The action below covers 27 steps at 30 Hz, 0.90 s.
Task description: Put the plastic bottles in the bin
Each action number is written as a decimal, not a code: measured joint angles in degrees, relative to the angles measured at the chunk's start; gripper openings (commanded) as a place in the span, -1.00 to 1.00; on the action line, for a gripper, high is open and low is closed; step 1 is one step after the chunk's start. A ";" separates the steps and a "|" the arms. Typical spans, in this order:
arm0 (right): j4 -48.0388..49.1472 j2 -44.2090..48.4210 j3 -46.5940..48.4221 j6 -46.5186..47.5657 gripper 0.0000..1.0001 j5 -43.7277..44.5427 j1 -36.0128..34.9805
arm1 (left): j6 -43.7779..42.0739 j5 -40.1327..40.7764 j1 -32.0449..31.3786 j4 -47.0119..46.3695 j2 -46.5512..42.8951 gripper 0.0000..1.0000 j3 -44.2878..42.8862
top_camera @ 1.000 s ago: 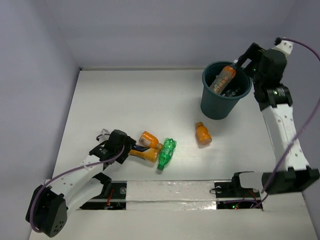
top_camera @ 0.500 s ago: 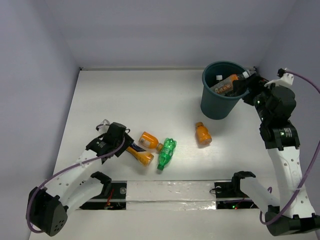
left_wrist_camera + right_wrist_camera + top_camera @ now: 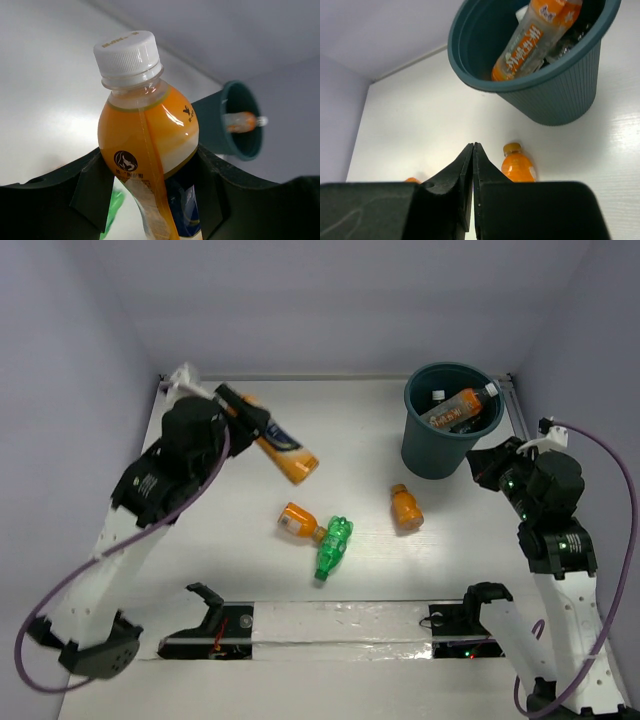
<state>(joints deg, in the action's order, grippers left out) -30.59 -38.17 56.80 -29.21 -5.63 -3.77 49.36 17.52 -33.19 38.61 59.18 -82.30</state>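
Note:
My left gripper (image 3: 248, 420) is raised over the back left of the table, shut on an orange bottle with a dark blue label (image 3: 283, 448). In the left wrist view this white-capped bottle (image 3: 147, 125) fills the space between the fingers (image 3: 90, 190). The dark teal bin (image 3: 435, 455) stands at the back right with a long orange bottle (image 3: 458, 408) leaning inside. My right gripper (image 3: 487, 466) hangs beside the bin, shut and empty; its tips (image 3: 473, 147) meet. On the table lie a stubby orange bottle (image 3: 405, 507), another one (image 3: 297, 521) and a green bottle (image 3: 334, 546).
The enclosure's pale walls ring the table on three sides. A taped strip (image 3: 340, 625) with both arm bases runs along the near edge. The right wrist view shows the bin's ribbed wall (image 3: 560, 100) and the stubby orange bottle (image 3: 517, 166) just ahead of the fingers.
The left arm lifted the blue-labelled bottle off the table and swung it up to the back left. The right gripper let the long orange bottle drop into the bin, drew back and shut.

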 measured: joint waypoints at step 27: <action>-15.23 10.19 -3.96 -2.10 -0.87 -6.19 -1.57 | -15.39 9.84 -17.22 -37.20 66.93 -0.24 -60.33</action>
<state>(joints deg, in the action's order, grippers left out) -45.82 -27.99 52.84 -31.31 -11.81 -5.34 33.98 27.35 -50.41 1.41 126.10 -142.63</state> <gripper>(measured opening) 0.067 0.520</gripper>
